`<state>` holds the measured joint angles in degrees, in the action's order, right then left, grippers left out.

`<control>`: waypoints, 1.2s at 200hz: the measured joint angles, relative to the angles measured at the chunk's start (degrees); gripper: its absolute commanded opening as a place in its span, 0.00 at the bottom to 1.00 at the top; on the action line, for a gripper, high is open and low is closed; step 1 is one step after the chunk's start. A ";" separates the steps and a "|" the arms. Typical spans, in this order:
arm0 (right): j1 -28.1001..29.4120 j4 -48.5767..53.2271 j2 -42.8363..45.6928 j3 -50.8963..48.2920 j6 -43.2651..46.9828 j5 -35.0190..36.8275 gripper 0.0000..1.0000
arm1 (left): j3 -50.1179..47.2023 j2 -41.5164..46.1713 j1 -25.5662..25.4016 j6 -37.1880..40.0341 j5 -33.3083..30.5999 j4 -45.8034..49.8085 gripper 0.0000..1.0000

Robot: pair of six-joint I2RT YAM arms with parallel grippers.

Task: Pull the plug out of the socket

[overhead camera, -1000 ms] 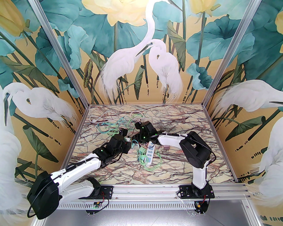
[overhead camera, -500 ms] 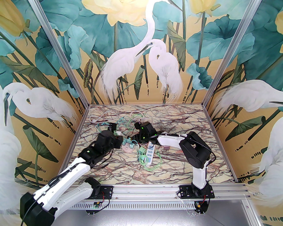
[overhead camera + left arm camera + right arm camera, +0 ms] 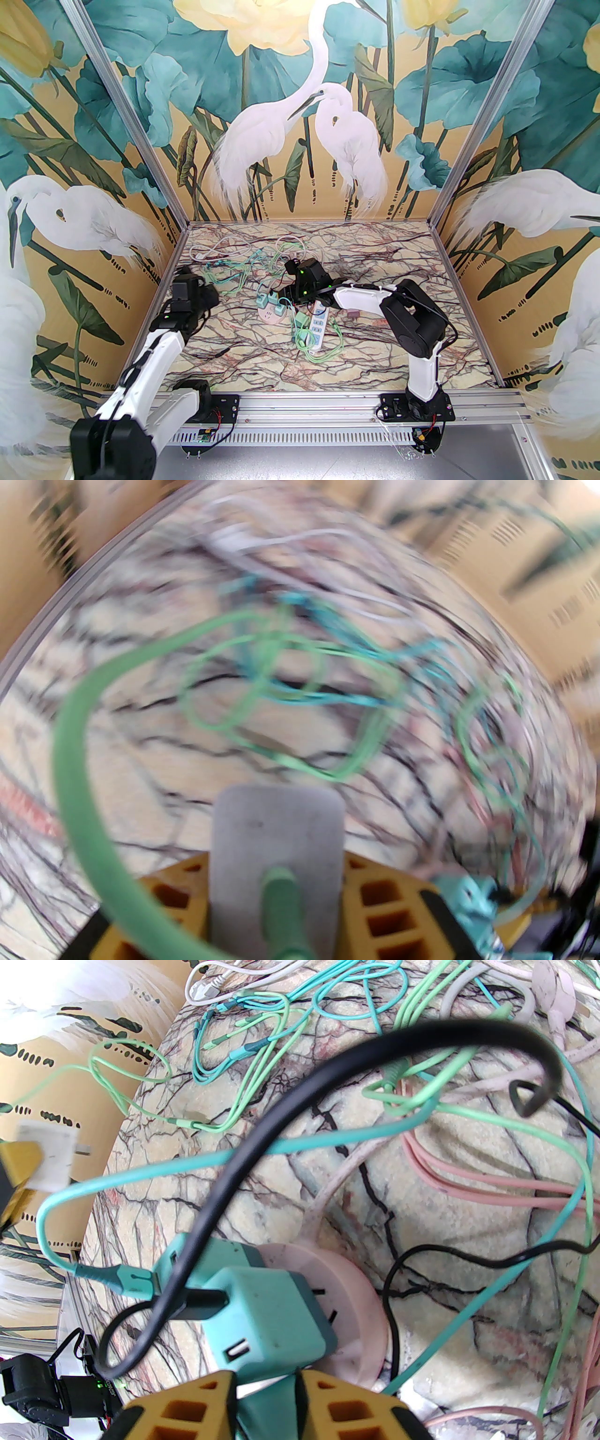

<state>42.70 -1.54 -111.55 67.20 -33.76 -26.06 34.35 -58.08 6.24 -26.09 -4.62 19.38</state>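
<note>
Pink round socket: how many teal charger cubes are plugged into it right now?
3. One teal charger cube sits nearest the right gripper; the second, black cable attached, and the third, teal cable attached, are beside it on the pink round socket. Others may be hidden underneath.

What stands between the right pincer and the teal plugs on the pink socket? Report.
Nothing visible: the right pincer appears clamped on the nearest teal plug in the pink socket. A black cable, plugged into the middle plug, loops up over the plugs.

A loose white cable lies far left on the marble-patterned table, below heron-painted walls.
</note>
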 measured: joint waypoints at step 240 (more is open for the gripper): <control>0.11 -0.20 0.24 -0.28 0.02 0.61 0.29 | -3.54 3.78 12.13 -16.83 19.58 -14.91 1.00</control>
<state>42.81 -1.74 -111.31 66.92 -33.74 -25.45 30.81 -54.30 18.37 -42.92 14.96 4.47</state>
